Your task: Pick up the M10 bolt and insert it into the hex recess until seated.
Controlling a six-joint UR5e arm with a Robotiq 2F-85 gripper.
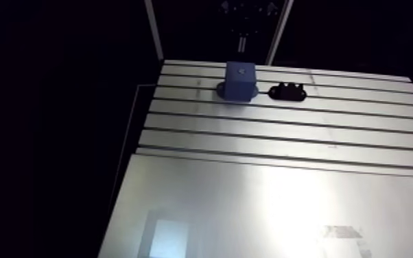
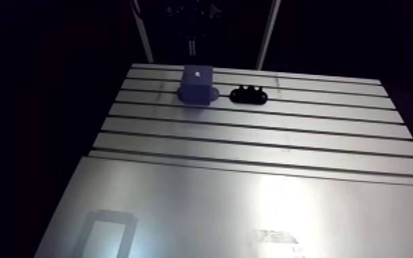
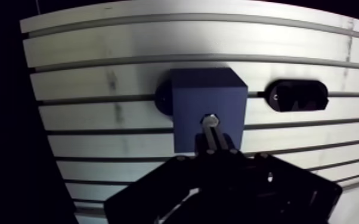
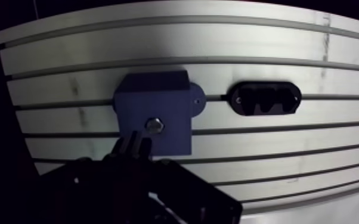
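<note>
Dark blue block (image 3: 206,98), silvery bolt (image 4: 154,126), black bracket (image 3: 298,96), silver table (image 1: 250,192) with dark stripes

M10 bolt (image 3: 210,119): small silvery metal end, bright against dark plastic, set at middle of top face of blue block (image 1: 240,82). Flush or slightly proud of surface: cannot tell. Hex recess around it too small to make out. Blue block: dark blue, boxy, upright, rounded flange at base. Stands on slotted table (image 1: 333,130), upper centre of frame in arm view, straddling one slot.
</note>
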